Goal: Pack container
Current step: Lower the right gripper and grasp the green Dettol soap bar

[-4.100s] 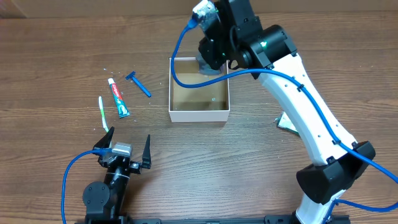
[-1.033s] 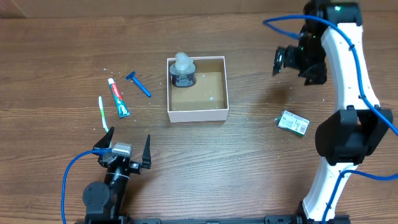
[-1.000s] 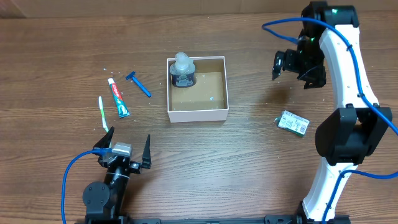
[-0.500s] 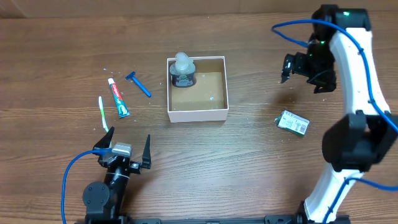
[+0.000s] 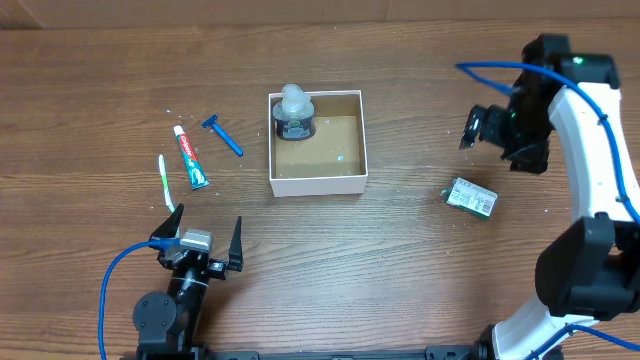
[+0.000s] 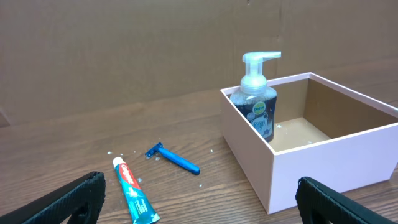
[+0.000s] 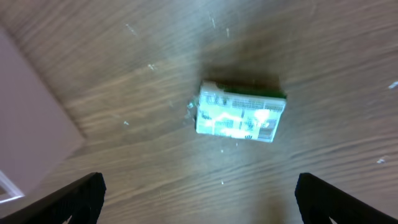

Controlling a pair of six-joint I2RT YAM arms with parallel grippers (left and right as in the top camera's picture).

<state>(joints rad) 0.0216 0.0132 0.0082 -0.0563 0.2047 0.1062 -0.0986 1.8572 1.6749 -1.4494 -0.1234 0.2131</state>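
Observation:
The container is a white-walled square box with a brown floor at the table's middle. A clear pump soap bottle stands upright in its back left corner. My right gripper hangs open and holds nothing, right of the box and just behind a small green-and-white packet. In the right wrist view the packet lies flat on the wood ahead of the open gripper. My left gripper rests open at the front left. Its wrist view shows the box and bottle.
Left of the box lie a toothpaste tube, a blue razor and a green-white toothbrush. The left wrist view shows the razor and the tube. A corner of the box edges the right wrist view.
The right arm left the soap bottle standing in the box, then swung right and forward, open, to a spot near the packet. The left arm has not moved.

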